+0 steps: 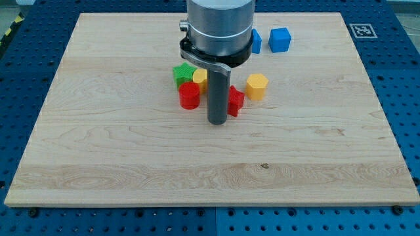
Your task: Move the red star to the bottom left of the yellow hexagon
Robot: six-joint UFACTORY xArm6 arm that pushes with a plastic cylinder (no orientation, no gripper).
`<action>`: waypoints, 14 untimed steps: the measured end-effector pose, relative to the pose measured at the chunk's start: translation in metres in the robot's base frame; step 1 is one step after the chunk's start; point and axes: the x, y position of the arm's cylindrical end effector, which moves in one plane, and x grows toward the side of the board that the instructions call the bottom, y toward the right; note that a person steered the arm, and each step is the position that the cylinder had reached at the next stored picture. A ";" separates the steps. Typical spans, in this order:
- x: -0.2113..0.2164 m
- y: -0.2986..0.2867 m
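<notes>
The red star (236, 100) lies near the board's middle, partly hidden behind my rod. The yellow hexagon (257, 86) sits just up and to the right of it, a small gap apart. My tip (217, 122) rests on the board at the red star's left side, touching or nearly touching it. The rod hides the star's left part.
A red cylinder (189, 96), a green star (183, 72) and a yellow block (201, 79) cluster left of the rod. Two blue blocks (280, 39) (256, 40) sit near the view's top. The wooden board (98, 151) lies on a blue perforated table.
</notes>
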 end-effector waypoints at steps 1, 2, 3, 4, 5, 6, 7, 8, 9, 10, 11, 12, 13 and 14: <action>-0.006 -0.001; -0.014 0.005; -0.015 0.028; -0.015 0.050; -0.015 0.070; -0.015 0.089; -0.015 0.104; -0.015 0.117; -0.015 0.120; -0.011 0.116; 0.002 0.113; 0.003 0.099; 0.002 0.092; 0.000 0.091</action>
